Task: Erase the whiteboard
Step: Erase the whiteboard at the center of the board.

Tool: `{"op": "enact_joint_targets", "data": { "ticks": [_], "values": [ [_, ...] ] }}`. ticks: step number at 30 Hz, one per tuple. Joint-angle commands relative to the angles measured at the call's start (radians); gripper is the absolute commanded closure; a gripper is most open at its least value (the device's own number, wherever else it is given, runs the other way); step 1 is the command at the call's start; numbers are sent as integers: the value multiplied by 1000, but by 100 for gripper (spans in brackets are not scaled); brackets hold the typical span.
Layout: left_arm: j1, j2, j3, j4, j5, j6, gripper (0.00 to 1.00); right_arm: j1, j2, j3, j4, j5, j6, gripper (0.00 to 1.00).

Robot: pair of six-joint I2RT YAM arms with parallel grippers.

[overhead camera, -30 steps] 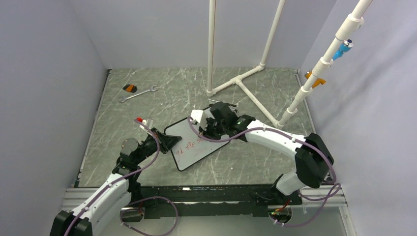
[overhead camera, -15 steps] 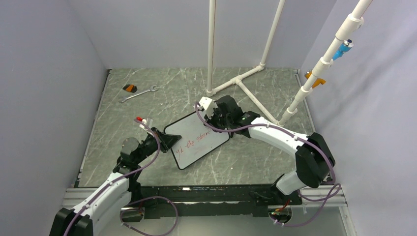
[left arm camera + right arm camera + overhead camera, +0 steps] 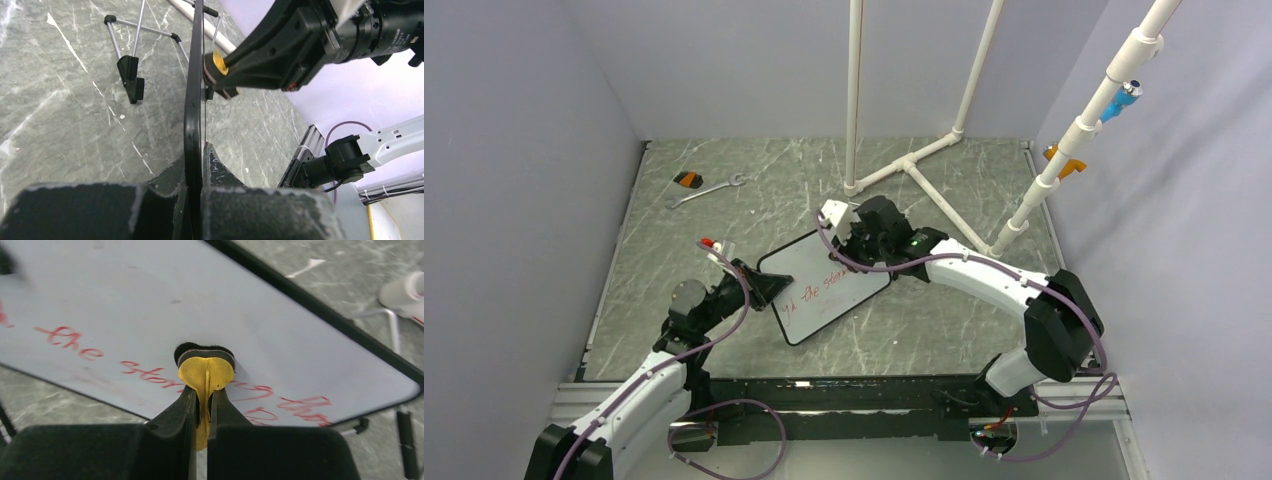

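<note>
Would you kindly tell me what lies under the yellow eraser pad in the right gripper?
The whiteboard face lies under the yellow eraser pad, with red handwriting running out on both sides. Any letters directly beneath the pad are covered.

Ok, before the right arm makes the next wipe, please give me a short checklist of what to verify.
1. Left gripper clamped on the whiteboard edge: ok.
2. Right gripper shut on the yellow eraser: ok.
3. Eraser touching the board face: ok.
4. Red writing wiped off: not ok, several words show.
5. Wrench away from the board: ok.
</note>
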Motion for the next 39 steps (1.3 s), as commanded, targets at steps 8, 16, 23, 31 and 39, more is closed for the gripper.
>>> {"op": "enact_joint_targets", "data": {
  "ticks": [8, 16, 23, 31, 39],
  "values": [
    [-15, -39, 14, -2, 127, 33, 100, -22, 13, 14, 6, -149, -55, 100],
    [-15, -68, 17, -32, 131, 46, 100, 15, 18, 38, -16, -170, -62, 100],
    [-15, -39, 23, -13, 153, 47, 100, -76, -8, -1, 70, 55, -14, 100],
    [-15, -53, 15, -15, 158, 46, 100, -39, 16, 11, -16, -125, -93, 100],
    [-15, -48, 0, 17, 166, 22, 100, -12, 14, 25, -4, -82, -69, 100]
  ]
}}
